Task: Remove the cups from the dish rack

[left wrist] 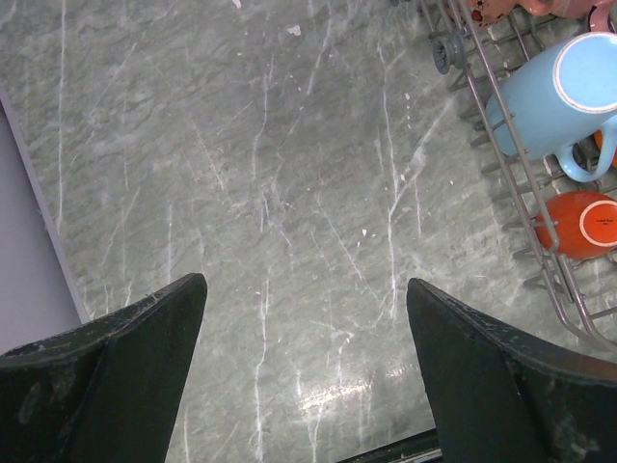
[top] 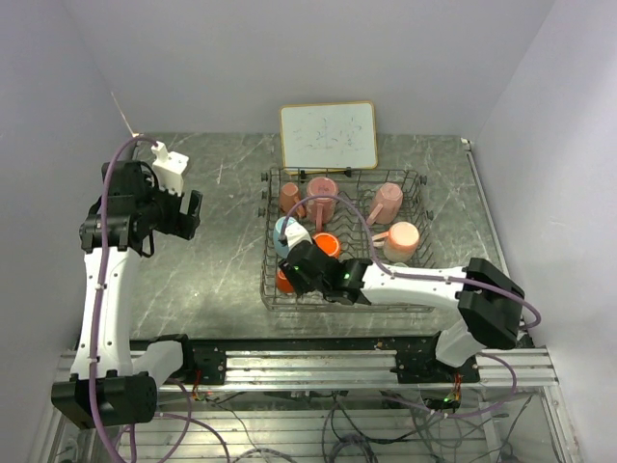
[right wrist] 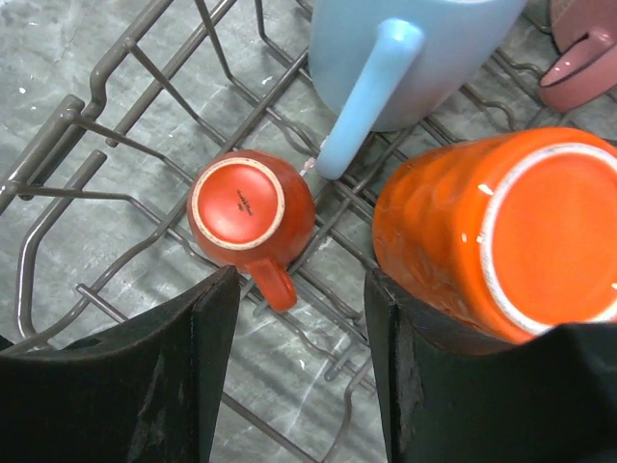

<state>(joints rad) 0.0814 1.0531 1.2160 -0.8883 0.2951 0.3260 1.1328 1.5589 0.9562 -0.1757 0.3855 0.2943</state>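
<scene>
The dark wire dish rack (top: 357,172) sits right of centre. It holds pink mugs (top: 322,193) (top: 386,201), a peach mug (top: 401,239), a light blue mug (top: 286,231), a large orange mug (top: 326,244) and a small orange mug (top: 283,282). My right gripper (right wrist: 301,289) is open inside the rack's near left corner. The upturned small orange mug (right wrist: 249,207) lies just ahead of it, its handle pointing into the gap. The large orange mug (right wrist: 482,231) rests against the right finger (right wrist: 386,328). My left gripper (left wrist: 307,285) is open and empty above bare table left of the rack (left wrist: 501,145).
A white framed board (top: 329,136) leans on the back wall behind the rack. The grey marbled table (top: 212,270) runs left of the rack. Side walls close in on both sides. The light blue mug (right wrist: 405,48) lies beyond the small orange one.
</scene>
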